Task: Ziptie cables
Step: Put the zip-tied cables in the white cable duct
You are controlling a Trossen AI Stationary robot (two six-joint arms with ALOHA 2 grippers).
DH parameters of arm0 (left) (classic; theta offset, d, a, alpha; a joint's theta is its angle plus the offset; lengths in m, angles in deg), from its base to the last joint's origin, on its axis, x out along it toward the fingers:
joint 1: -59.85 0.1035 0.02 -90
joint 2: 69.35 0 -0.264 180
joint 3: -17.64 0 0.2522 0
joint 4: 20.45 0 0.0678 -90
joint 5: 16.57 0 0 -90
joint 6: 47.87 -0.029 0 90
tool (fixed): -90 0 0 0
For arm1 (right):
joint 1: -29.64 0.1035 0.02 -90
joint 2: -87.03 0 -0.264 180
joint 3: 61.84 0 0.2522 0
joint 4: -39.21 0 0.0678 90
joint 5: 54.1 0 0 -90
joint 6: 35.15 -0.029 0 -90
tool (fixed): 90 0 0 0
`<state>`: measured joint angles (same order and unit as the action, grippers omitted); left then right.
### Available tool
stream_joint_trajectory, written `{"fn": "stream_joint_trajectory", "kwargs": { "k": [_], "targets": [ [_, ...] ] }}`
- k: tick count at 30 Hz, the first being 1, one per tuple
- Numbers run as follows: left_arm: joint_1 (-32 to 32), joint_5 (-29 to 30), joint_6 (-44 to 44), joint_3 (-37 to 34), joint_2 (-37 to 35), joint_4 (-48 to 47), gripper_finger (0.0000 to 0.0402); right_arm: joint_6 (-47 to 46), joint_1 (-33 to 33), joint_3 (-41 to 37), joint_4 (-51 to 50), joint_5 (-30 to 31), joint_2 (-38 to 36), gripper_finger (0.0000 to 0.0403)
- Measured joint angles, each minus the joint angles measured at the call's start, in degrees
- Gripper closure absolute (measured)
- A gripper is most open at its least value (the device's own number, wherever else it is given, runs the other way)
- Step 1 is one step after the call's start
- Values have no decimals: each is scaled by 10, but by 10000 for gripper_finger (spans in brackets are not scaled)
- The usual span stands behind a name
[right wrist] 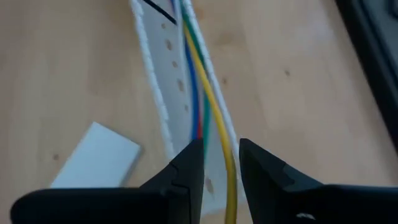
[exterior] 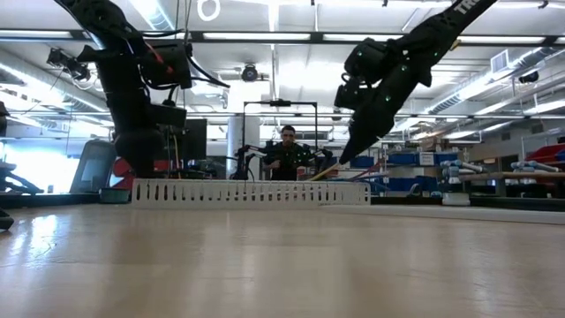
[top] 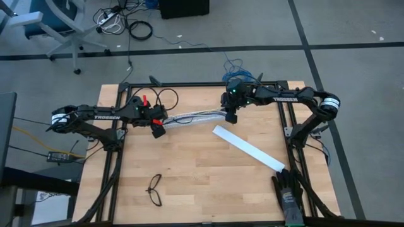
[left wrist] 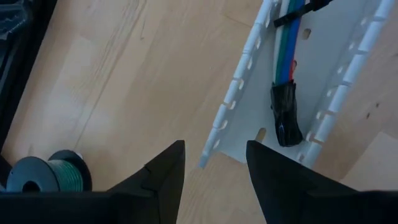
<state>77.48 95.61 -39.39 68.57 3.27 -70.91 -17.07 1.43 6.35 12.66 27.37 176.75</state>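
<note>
Toward the far edge of the table (top: 202,189), about midway along it, the cables (top: 196,117) lie inside a white slotted tray (top: 189,118), which looks meant to keep the loose wires lined up side by side for binding. The left gripper (top: 158,126) hangs over one end of that tray, its fingers (left wrist: 165,180) parted to a moderate gap and holding nothing; the left wrist view shows what the overhead one cannot, that the wires' dark taped end (left wrist: 286,115) sits right at this end of the tray, with a spool of green wire (left wrist: 53,177) nearby. The right gripper (top: 231,116) hovers over the other end, fingers narrowly parted and empty, the yellow wire running between them in its wrist view without clear contact. A thin dark strip (right wrist: 158,9) crossing the tray may be the ziptie; I cannot tell for certain. The overhead view shows the flat white strip (top: 248,147), glasses (top: 154,190) and a glove (top: 289,192) near the front edge. The low view adds a person (exterior: 289,152) beyond the table.
</note>
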Motion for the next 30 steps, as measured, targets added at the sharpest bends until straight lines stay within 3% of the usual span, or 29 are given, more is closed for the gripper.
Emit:
{"fn": "stream_joint_trajectory", "kwargs": {
  "k": [8, 13, 18, 25, 30],
  "targets": [
    [-2, -43, 13, 0, 0, 27, 220, -28, 8, 0, -27, -11, 16, 319],
    [-10, -75, 10, 1, 1, 62, 220, -35, 6, 0, -61, 32, 46, 326],
    [-12, -75, 11, 1, 2, 58, 220, -40, 6, 0, -85, 84, 41, 330],
    [-12, -70, 12, 1, 2, 57, 220, -50, 9, 0, -84, 70, -6, 330],
    [-11, -14, 9, 1, 2, 64, 220, -83, 24, 0, -84, 47, -27, 330]
  ]
}}
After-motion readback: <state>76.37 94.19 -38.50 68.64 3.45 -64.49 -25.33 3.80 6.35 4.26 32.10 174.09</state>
